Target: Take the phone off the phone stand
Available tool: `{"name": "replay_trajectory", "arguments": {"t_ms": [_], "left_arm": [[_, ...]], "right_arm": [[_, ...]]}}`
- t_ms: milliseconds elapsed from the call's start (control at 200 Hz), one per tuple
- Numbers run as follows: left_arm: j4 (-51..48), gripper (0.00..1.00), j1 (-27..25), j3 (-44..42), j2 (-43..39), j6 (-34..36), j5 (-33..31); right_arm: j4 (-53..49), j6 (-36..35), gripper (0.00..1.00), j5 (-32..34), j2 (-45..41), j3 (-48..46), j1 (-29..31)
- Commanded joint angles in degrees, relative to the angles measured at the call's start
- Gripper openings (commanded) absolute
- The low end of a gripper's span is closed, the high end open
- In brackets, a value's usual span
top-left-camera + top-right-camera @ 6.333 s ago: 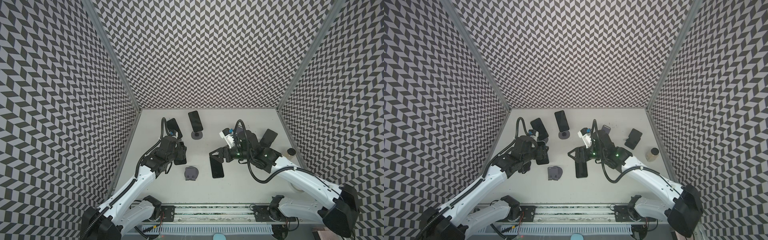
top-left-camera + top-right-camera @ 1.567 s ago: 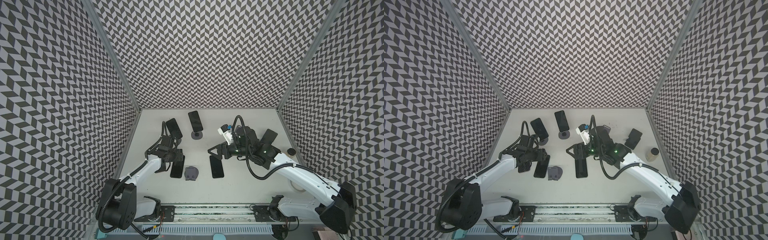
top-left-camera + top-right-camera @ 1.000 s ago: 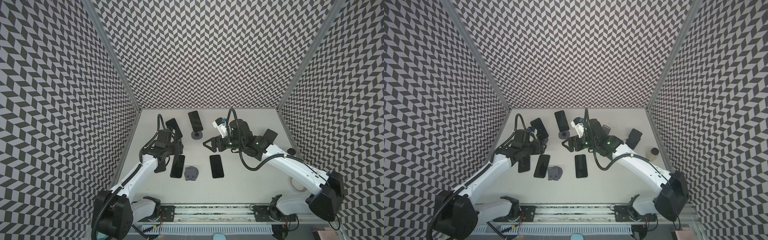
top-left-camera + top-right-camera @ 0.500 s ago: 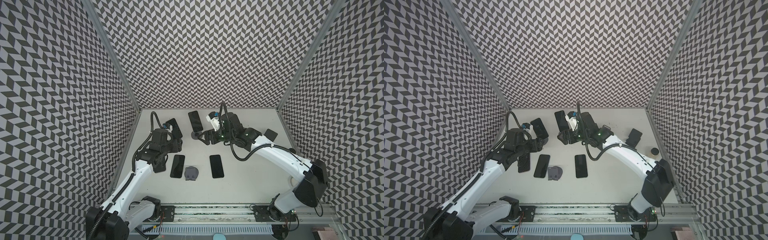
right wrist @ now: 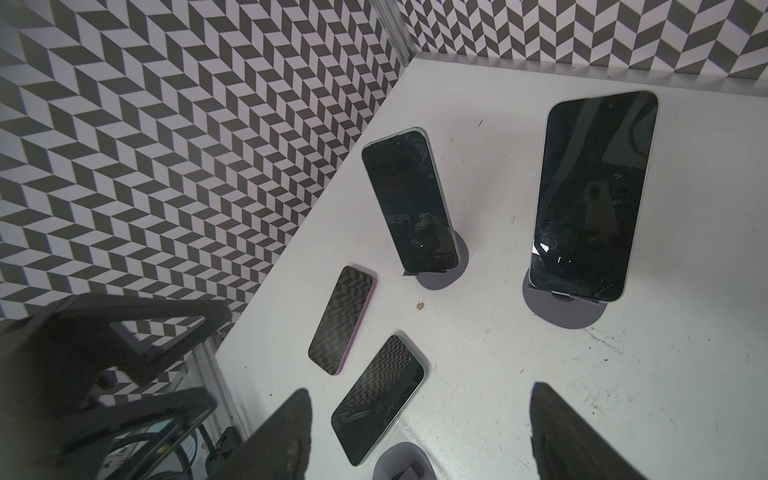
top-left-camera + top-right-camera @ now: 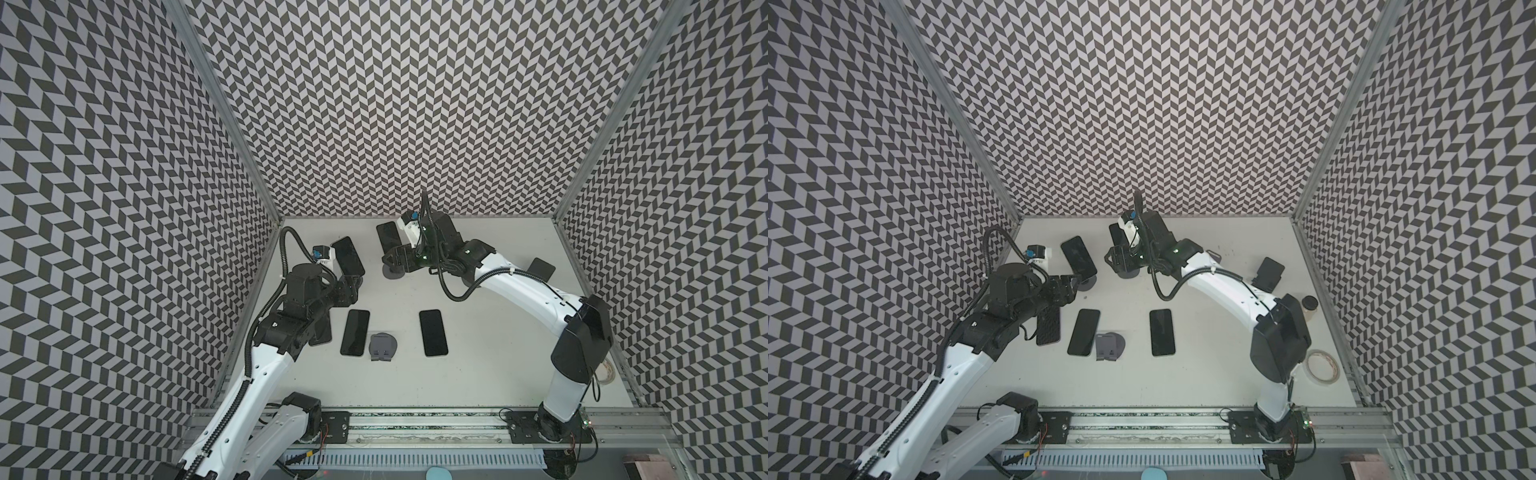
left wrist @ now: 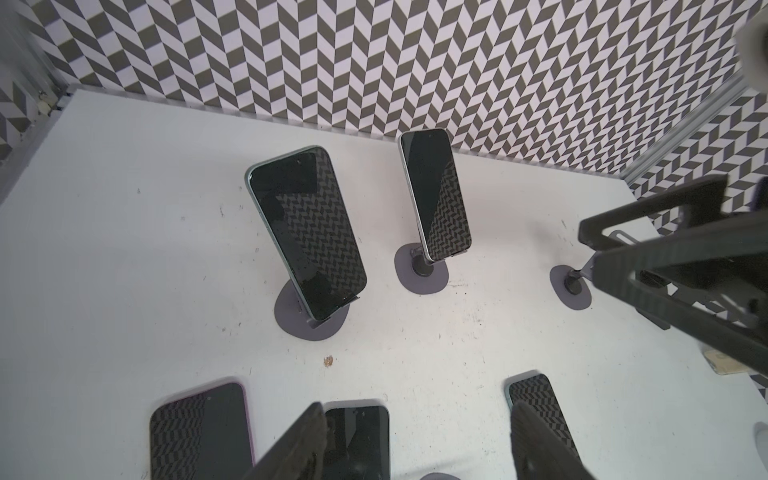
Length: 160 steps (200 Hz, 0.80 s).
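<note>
Three dark phones lean on grey stands along the back. The left phone (image 6: 348, 255) (image 7: 307, 232) rests on its stand (image 7: 309, 320), with my left gripper (image 6: 352, 284) (image 7: 415, 449) just in front of it, open and empty. The middle phone (image 6: 1116, 237) (image 5: 594, 195) sits on a round-based stand (image 5: 561, 311). My right gripper (image 6: 388, 259) (image 5: 419, 440) hovers close before it, open and holding nothing, and hides its lower half in both top views. The right phone (image 6: 540, 268) stands on a stand near the right wall.
Three phones lie flat on the white table: one (image 6: 1048, 328) partly under my left arm, one (image 6: 355, 332), one (image 6: 433, 332). An empty stand (image 6: 383, 347) sits between the last two. A tape roll (image 6: 1323, 368) and a small brown cup (image 6: 1308, 307) lie by the right wall.
My right gripper has swung back and left from the flat phone to the middle stand. My left gripper has left its phone flat on the table and risen toward the left stand.
</note>
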Motion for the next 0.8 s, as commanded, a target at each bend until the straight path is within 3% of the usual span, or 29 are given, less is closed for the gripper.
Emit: {"name": "replay_trajectory", "arguments": {"t_ms": [0,796], "left_arm": [[1.6,0.71,0.4,-1.0,-1.5,1.2,1.0],[6.1,0.74,-0.4,-3.6,-2.5,4.0,7.5]], "right_arm": [[1.3,-1.1,0.8,3.0,1.5,2.8,-0.4],[2.4,1.7,0.82,8.1,15.6,14.4,-2.9]]}}
